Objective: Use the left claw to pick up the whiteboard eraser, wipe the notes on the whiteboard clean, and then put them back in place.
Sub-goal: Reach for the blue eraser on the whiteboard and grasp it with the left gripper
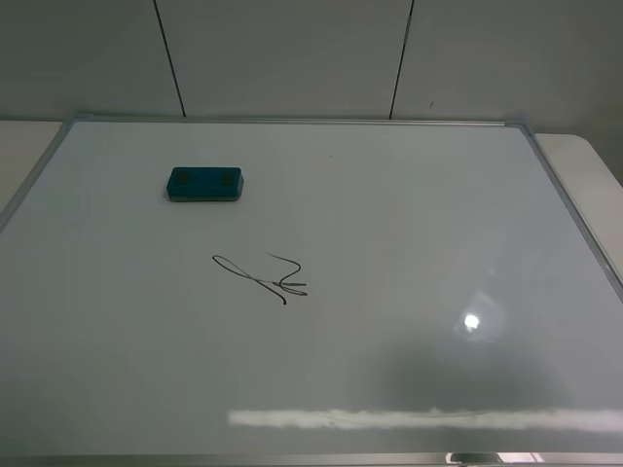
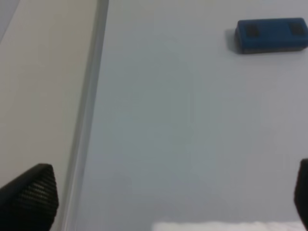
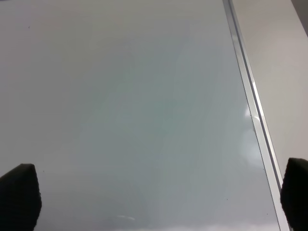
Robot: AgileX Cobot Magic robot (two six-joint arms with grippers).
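Observation:
The teal-blue whiteboard eraser [image 1: 204, 183] lies flat on the whiteboard [image 1: 409, 224] at the far left. It also shows in the left wrist view [image 2: 271, 34]. The notes [image 1: 265, 277], a black looping scribble, sit near the board's middle, in front and to the right of the eraser. Neither arm shows in the exterior high view. In the left wrist view the left claw [image 2: 168, 202] is open and empty, its fingertips [image 2: 30, 197] wide apart over the board's left frame, well short of the eraser. The right gripper [image 3: 159, 197] is open and empty over the board's right part.
The board's silver frame runs along the left [image 2: 86, 115] and the right [image 3: 252, 110]. A pale tabletop [image 1: 584, 165] shows beyond the frame. A grey panelled wall [image 1: 292, 58] stands behind. A lamp's glare spot [image 1: 472, 322] lies on the board.

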